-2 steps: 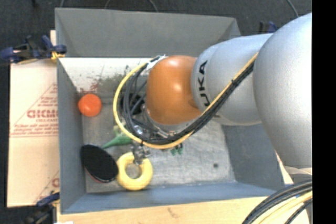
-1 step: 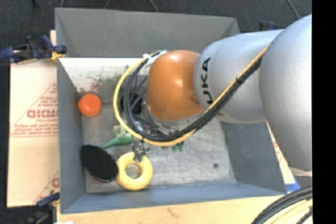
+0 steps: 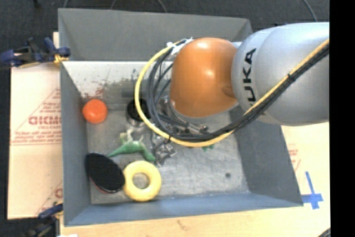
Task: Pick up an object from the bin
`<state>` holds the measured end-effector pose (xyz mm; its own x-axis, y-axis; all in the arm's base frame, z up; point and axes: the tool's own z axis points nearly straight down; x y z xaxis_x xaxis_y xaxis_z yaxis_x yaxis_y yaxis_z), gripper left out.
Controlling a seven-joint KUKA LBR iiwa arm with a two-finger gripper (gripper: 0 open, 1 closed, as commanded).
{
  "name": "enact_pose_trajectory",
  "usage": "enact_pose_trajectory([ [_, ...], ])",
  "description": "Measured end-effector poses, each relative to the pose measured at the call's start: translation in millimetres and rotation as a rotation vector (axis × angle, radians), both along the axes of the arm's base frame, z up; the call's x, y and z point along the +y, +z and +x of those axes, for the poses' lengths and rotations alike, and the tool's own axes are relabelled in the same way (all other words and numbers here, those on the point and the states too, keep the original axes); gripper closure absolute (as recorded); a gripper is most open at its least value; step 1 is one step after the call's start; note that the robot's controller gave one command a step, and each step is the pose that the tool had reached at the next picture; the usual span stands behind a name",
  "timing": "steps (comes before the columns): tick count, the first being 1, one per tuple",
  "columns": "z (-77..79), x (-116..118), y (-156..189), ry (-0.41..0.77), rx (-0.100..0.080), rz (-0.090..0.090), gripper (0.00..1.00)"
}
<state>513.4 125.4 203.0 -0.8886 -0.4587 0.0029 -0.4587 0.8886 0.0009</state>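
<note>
Several things lie close to the gripper (image 3: 162, 150), which is low in the bin (image 3: 155, 36) under the arm's orange cover (image 3: 202, 77). A green piece (image 3: 130, 148) is just beside it on the view's left, a yellow ring (image 3: 142, 181) is near and below it, and a black oval (image 3: 104, 172) is farther left. How wide it stands I cannot tell.

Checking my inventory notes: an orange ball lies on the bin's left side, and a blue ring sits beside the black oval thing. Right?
Not quite: the ring is yellow, as the camera view shows. The orange ball and black oval thing are as stated.
</note>
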Motion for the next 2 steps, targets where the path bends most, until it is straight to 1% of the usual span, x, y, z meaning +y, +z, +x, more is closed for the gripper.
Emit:
enact_pose_trajectory([
  [1,-28.9,-17.6,-68.4,-0.274,0.002,-0.001,0.0],
  [2,-26.6,-16.9,-64.7,-0.271,-0.005,0.001,0.0],
])
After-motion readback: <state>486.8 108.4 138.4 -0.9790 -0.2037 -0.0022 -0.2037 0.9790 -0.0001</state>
